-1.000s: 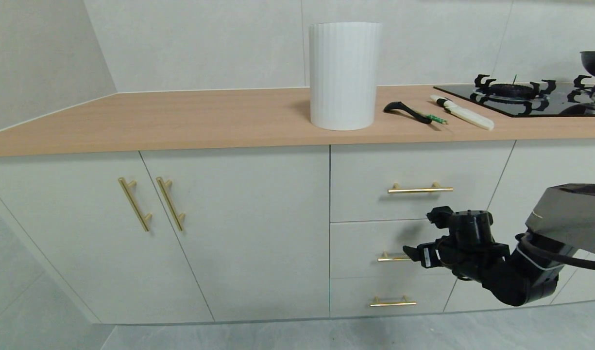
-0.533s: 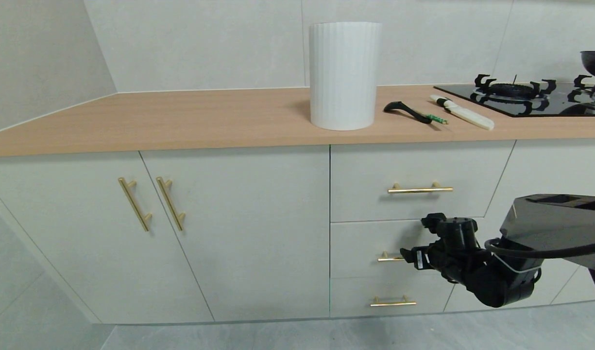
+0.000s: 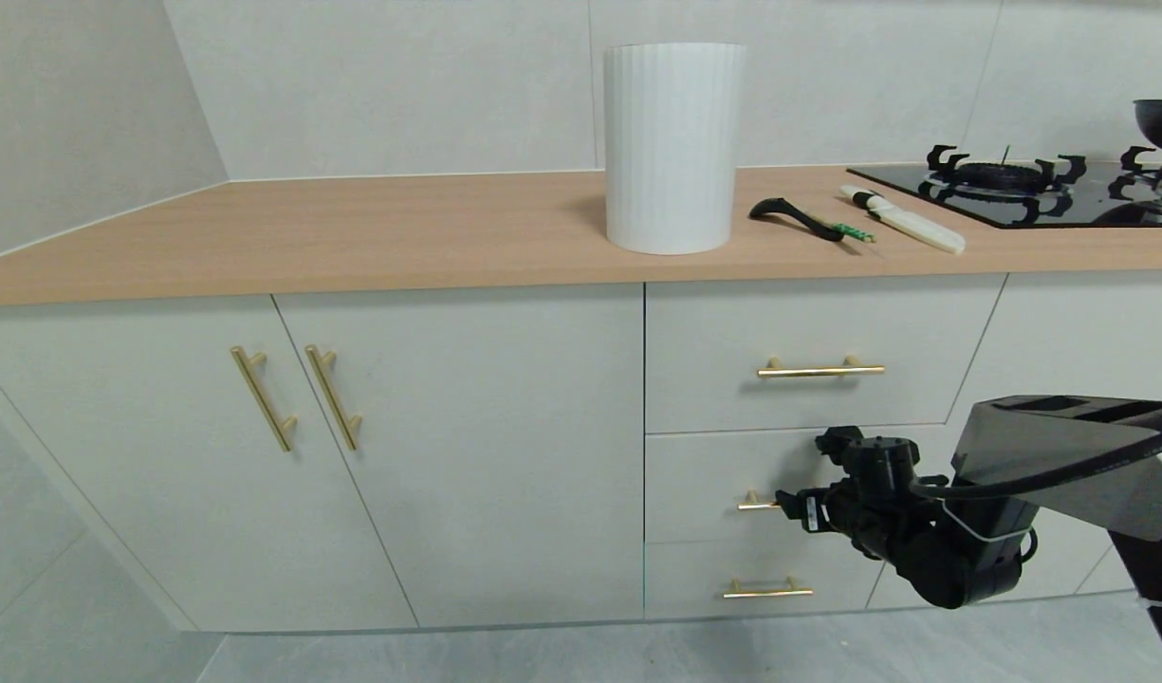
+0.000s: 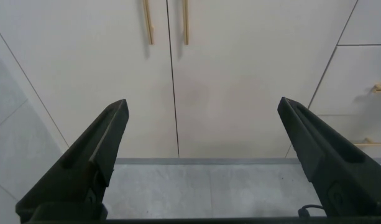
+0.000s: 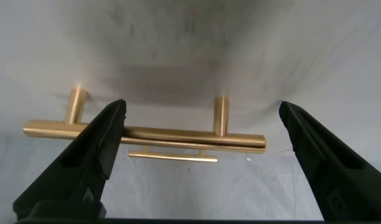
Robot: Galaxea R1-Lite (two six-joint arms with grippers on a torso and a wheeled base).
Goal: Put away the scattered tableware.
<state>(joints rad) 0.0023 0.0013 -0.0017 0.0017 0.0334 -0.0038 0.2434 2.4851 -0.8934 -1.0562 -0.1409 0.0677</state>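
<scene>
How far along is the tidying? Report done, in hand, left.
Done: nothing; all three drawers are shut. In hand: the right gripper, fingers open, sits at the middle drawer's handle, not gripping it. Left: probably open that drawer, then stow the black utensil and white utensil lying on the countertop.

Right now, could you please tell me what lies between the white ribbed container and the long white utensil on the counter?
In the head view, a black scoop-like utensil with a green-patterned end lies between the container and the white utensil.
</scene>
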